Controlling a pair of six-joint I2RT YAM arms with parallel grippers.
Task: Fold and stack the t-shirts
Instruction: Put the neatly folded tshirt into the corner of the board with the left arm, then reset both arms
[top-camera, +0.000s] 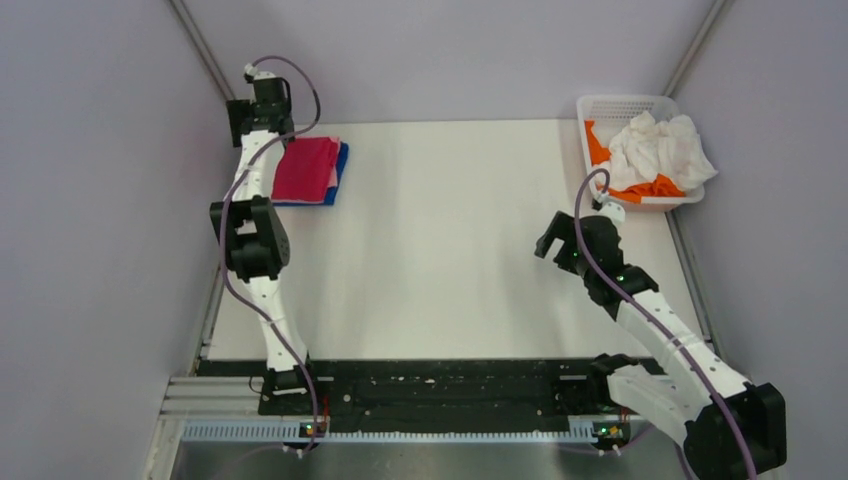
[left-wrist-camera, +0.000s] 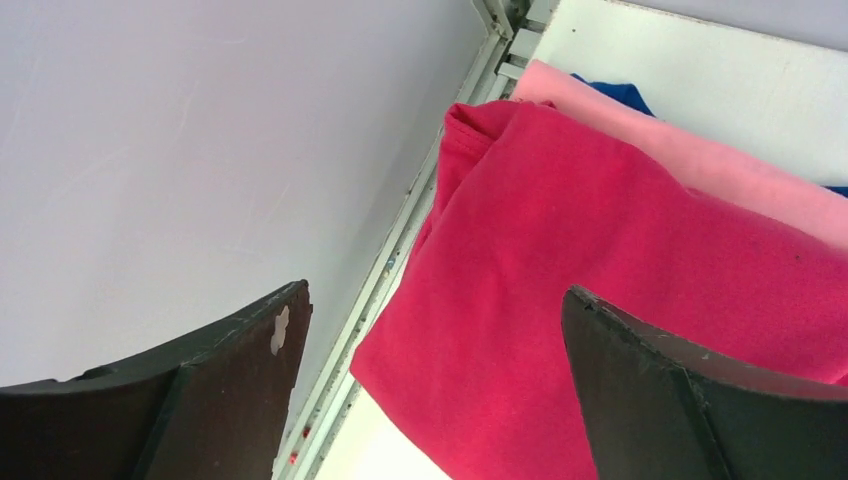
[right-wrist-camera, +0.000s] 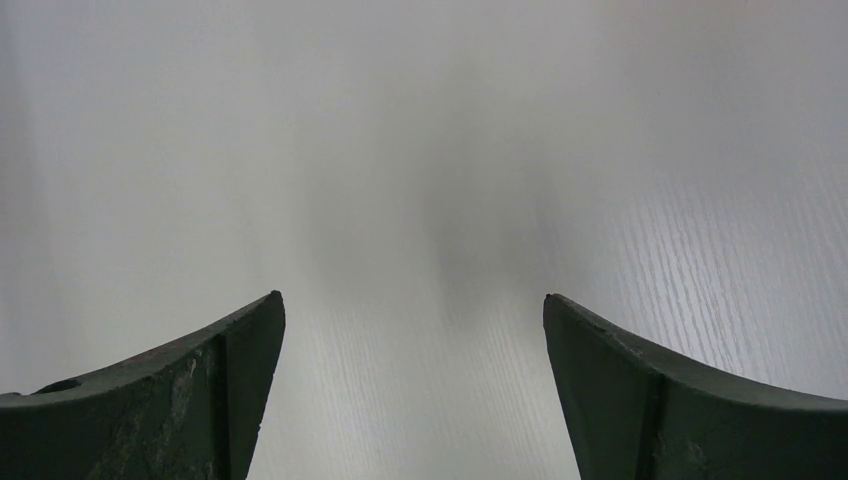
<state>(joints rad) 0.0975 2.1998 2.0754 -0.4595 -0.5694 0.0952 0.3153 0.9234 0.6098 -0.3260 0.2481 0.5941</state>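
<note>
Left gripper gapes empty beside the folded crimson-red cloth t-shirt at far left; the right gripper, equally open and empty, should pinch the crumpled white cloth t-shirt heaped in the white plastic mesh basket.

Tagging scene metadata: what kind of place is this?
Probably a lab robot cell: white table boxed in by plain walls, left arm and right arm bolted to a rail at its near edge, t-shirts staged in a basket.

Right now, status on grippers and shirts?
Left gripper open beside folded crimson-red shirt, stacked on light pink shirt, on blue shirt. Right gripper open over table. White shirt and orange shirt crumpled in white mesh basket. Nothing obstructing.
</note>
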